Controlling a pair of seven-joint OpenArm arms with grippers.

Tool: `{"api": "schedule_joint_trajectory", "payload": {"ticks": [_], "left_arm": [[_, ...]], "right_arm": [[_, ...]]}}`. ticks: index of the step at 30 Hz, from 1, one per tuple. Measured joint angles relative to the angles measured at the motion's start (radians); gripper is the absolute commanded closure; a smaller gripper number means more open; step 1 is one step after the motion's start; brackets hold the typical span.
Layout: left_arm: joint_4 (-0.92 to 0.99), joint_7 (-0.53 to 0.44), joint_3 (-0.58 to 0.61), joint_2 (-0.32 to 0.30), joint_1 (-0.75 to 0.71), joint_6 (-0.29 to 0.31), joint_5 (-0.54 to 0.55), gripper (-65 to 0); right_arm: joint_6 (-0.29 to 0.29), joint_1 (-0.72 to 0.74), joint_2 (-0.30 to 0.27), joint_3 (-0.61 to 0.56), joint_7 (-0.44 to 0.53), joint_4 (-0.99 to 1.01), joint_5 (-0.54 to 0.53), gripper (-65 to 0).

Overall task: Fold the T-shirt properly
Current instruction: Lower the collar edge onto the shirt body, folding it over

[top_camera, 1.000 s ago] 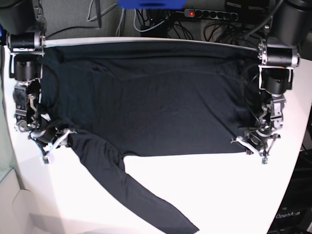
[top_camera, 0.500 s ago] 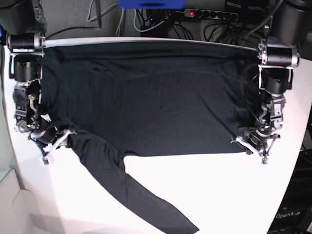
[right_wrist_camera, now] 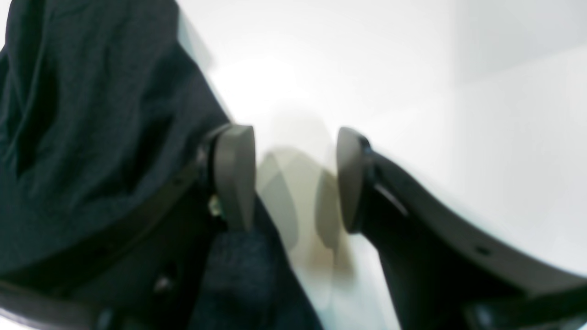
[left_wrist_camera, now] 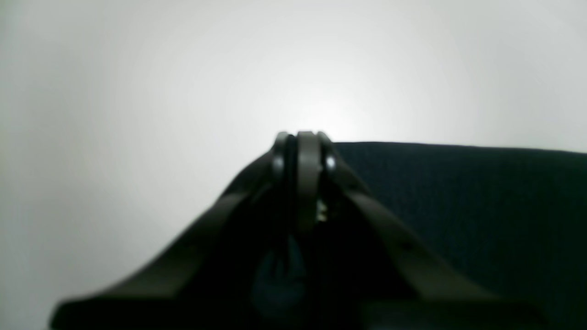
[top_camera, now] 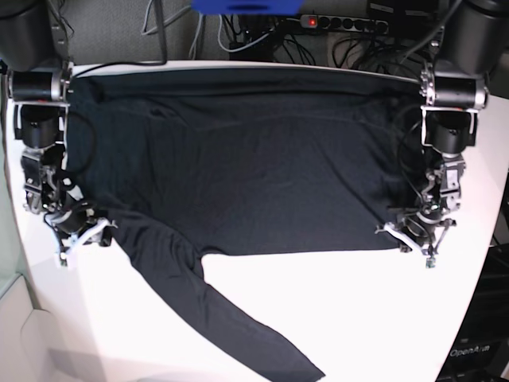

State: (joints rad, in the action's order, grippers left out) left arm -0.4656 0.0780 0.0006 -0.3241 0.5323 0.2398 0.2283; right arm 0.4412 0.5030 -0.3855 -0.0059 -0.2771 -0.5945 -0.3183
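The T-shirt [top_camera: 238, 167] lies spread flat across the white bench [top_camera: 358, 318], one sleeve trailing toward the near edge. The left claw [left_wrist_camera: 302, 151] is pressed together at the shirt's hem corner; whether cloth is pinched is unclear. The right claw [right_wrist_camera: 293, 178] stands spread beside the sleeve.

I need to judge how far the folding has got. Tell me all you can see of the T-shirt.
The T-shirt is plain, dark navy to black, a soft knit with no print. It lies spread nearly flat on the white table, its body not yet folded, with faint creases. One long sleeve slants toward the table's near edge. The right gripper is open at its sleeve-side edge, one finger against the cloth. The left gripper is shut at its opposite corner; whether it pinches cloth is unclear.
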Motion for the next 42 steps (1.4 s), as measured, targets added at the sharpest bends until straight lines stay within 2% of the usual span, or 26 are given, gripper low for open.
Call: {"api": "schedule_joint_trajectory", "payload": {"ticks": [5, 11, 17, 23, 26, 30, 32, 42], "left_arm": [[0.0, 0.0, 0.0, 0.0, 0.0, 0.0, 0.0, 0.0], [0.0, 0.0, 0.002, 0.0, 0.0, 0.0, -0.001, 0.0], [0.0, -0.003, 0.002, 0.008, 0.0, -0.004, -0.005, 0.0], [-0.001, -0.008, 0.004, 0.017, 0.0, -0.003, -0.004, 0.0], [-0.001, -0.006, 0.004, 0.018, 0.0, -0.003, -0.004, 0.0], [-0.001, -0.006, 0.004, 0.018, 0.0, -0.002, -0.004, 0.0], [-0.001, -0.007, 0.005, 0.018, 0.0, -0.003, -0.004, 0.0], [-0.005, -0.005, 0.001, 0.017, -0.002, -0.001, -0.003, 0.0]], "right_arm": [[0.0, -0.026, 0.019, 0.0, 0.047, -0.007, -0.007, -29.8], [0.0, -0.027, 0.028, 0.001, 0.047, -0.008, -0.011, -29.8], [-0.003, -0.028, 0.029, -0.097, 0.068, -0.015, -0.016, -29.7], [-0.002, -0.088, 0.045, -0.102, 0.093, -0.088, -0.027, -29.2], [-0.004, -0.124, 0.051, -0.103, 0.095, -0.138, -0.027, -23.9], [-0.004, -0.127, 0.048, -0.104, 0.085, -0.142, -0.027, -7.2], [-0.004, -0.127, 0.048, -0.104, 0.083, -0.142, -0.028, -1.2], [-0.004, -0.128, 0.047, -0.104, 0.083, -0.141, -0.03, 0.0]]}}
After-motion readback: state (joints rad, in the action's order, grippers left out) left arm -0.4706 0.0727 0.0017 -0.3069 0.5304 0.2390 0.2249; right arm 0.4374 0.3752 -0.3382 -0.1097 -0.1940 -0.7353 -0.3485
